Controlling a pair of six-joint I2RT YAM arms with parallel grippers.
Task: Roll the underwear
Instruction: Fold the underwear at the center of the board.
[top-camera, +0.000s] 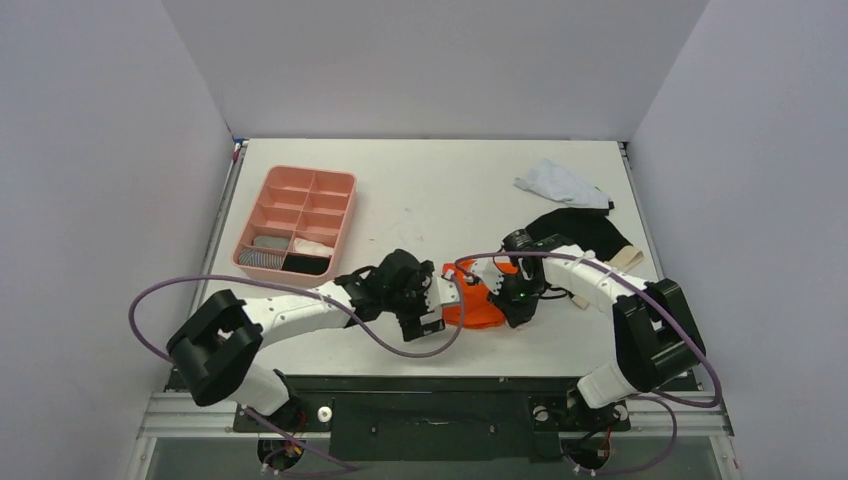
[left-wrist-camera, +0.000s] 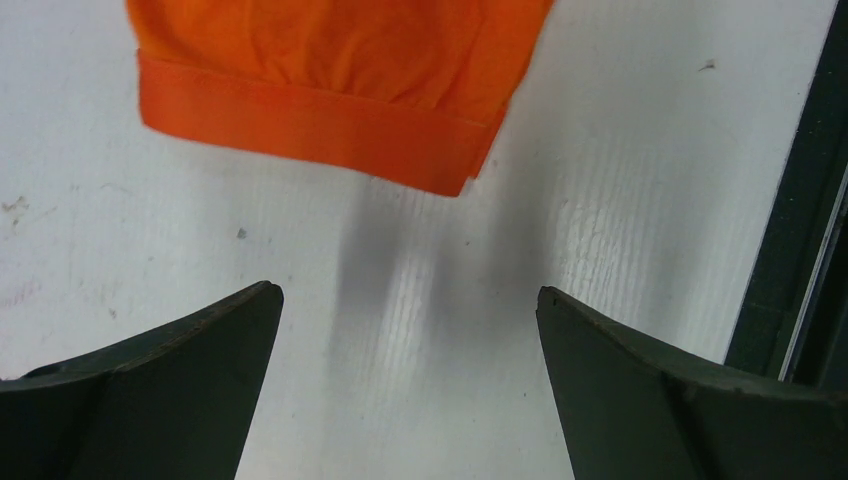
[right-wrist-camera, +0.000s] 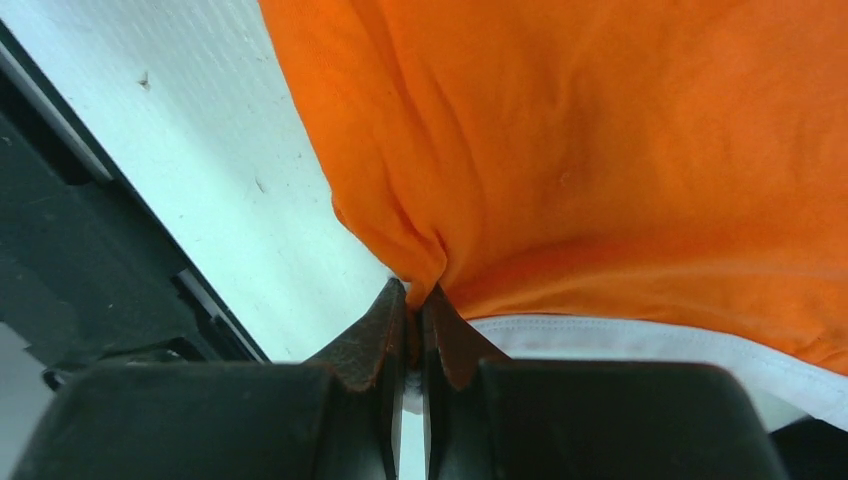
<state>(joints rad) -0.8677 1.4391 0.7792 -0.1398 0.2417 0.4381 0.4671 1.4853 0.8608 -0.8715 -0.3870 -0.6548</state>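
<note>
The orange underwear (top-camera: 472, 305) lies near the table's front edge between my two grippers. In the right wrist view, my right gripper (right-wrist-camera: 414, 293) is shut on a pinched fold of the orange cloth (right-wrist-camera: 600, 150), next to its white band (right-wrist-camera: 640, 340). In the left wrist view, my left gripper (left-wrist-camera: 408, 300) is open and empty over bare table, with the orange hem (left-wrist-camera: 320, 120) just beyond its tips. In the top view the left gripper (top-camera: 440, 300) sits at the garment's left edge and the right gripper (top-camera: 515, 300) at its right. The black underwear with beige waistband (top-camera: 585, 232) lies at the back right.
A pink divided tray (top-camera: 297, 220) holding a few rolled garments stands at the left. A pale blue-white cloth (top-camera: 562, 185) lies at the back right. The table's dark front edge (left-wrist-camera: 790, 230) is close to the orange garment.
</note>
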